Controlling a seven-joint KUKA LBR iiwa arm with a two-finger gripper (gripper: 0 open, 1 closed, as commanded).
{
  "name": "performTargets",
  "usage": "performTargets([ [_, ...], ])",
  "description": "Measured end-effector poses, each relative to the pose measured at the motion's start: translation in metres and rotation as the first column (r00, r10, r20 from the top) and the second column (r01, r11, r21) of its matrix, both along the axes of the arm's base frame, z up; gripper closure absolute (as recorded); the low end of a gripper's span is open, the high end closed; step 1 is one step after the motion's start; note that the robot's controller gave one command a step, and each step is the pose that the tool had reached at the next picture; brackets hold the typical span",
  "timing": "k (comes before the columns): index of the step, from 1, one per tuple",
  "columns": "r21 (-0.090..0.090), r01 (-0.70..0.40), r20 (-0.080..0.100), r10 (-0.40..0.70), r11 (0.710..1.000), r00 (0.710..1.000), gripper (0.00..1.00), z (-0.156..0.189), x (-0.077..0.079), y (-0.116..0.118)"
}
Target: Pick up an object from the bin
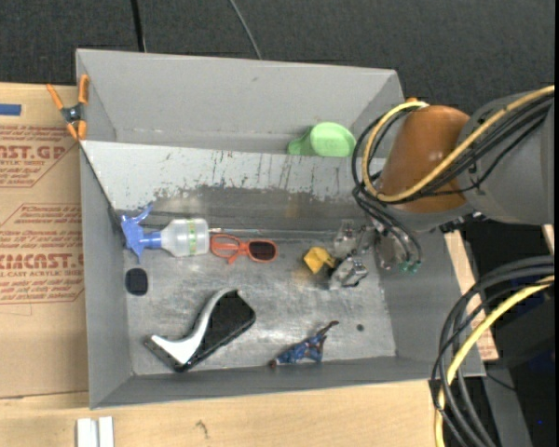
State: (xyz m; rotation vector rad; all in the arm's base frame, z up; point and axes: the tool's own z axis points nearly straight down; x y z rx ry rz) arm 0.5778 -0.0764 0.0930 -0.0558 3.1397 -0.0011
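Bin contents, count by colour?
Green: 1, green lump
Blue: 2, spray bottle, small blue tool
Red: 1, sunglasses
Yellow: 1, yellow piece
Black: 2, shoe, black oval
Total: 7

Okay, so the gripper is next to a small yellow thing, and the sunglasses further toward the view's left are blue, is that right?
Not quite. The sunglasses are red, not blue, as the camera view shows. The rest holds: the gripper is next to the small yellow thing, and the sunglasses lie further toward the view's left.
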Motion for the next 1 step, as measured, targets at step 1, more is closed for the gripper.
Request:
performTargets([
  [1, 0.000, 0.000, 0.002, 0.000, 1.000, 1.000, 1.00, 0.0091, 0.0011, 0.0001],
])
